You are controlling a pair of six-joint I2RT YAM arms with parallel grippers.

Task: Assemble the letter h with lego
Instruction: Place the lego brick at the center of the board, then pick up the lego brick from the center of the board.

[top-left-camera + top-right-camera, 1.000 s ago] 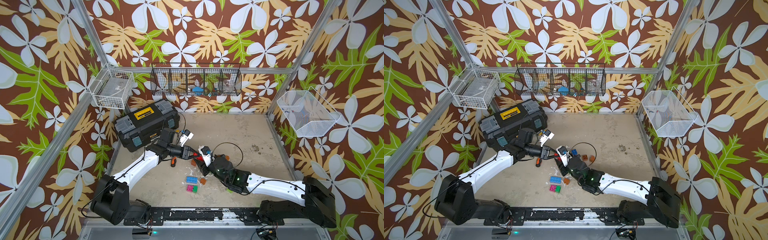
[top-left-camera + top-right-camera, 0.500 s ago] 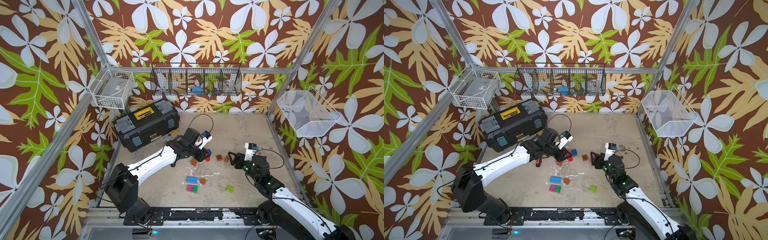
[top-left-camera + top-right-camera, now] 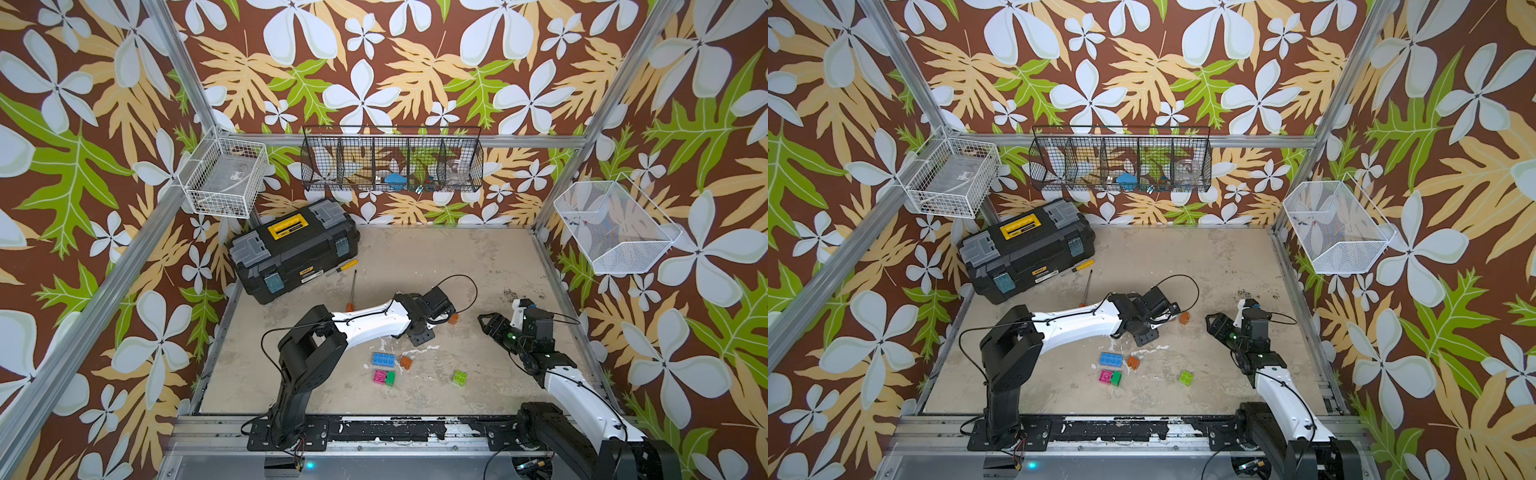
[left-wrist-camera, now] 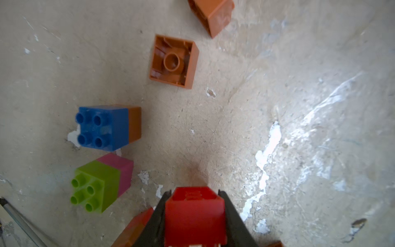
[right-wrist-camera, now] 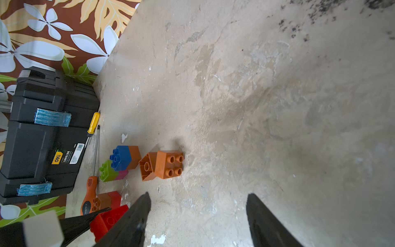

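A white wire basket [image 3: 224, 183] hangs on the left wall. Below it a black toolbox [image 3: 295, 249] sits on the worktop [image 3: 478, 257]. Just beside the toolbox lie a yellow-handled screwdriver [image 3: 348, 265] and an orange-handled screwdriver [image 5: 89, 192]. A black wire basket [image 3: 390, 164] hangs on the back wall.

My left arm [image 3: 365, 322] reaches across the middle and hides a cluster of lego in both top views. My left end effector [image 4: 194, 195] is clamped on a red brick [image 4: 194, 216], low over the worktop. My right end effector [image 3: 486, 322] has its jaws spread wide above the worktop, apart from every brick. A white mesh basket [image 3: 615, 228] hangs on the right wall.

That makes three baskets and two screwdrivers.

Around the held brick are three joined pairs and two singles:
- a blue-on-orange pair [image 4: 106, 127]
- a green-on-pink pair [image 4: 100, 184]
- a red-and-orange pair [image 5: 106, 200], just beside the orange handle
- two loose orange bricks [image 5: 170, 164]

Nearer the front edge lie five more bricks:
- a long blue brick [image 3: 385, 360]
- a small orange brick [image 3: 406, 362]
- a pink-and-green pair [image 3: 384, 377]
- a light green brick [image 3: 459, 377]
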